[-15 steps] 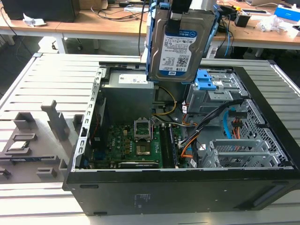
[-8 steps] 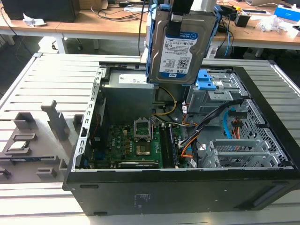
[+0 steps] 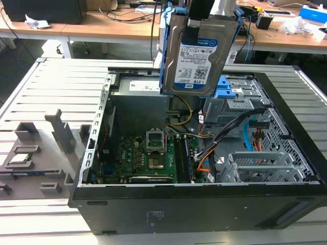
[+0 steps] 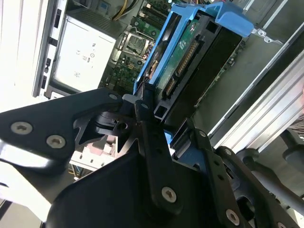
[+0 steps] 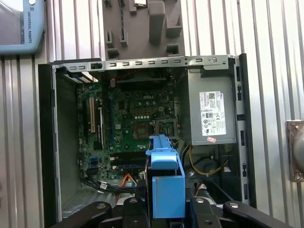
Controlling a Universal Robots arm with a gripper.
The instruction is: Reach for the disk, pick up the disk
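The open black desktop computer case (image 3: 204, 204) lies on its side on the slatted grey table (image 3: 56, 87). High above the middle of the open case hangs the silver hard disk in its blue plastic carrier (image 3: 196, 51), label facing out, clear of the drive cage (image 3: 240, 97), with the black gripper (image 4: 159, 128) clamped tight on its upper end.

Wooden desks (image 3: 102, 23) behind; grey slatted table (image 3: 51, 87).
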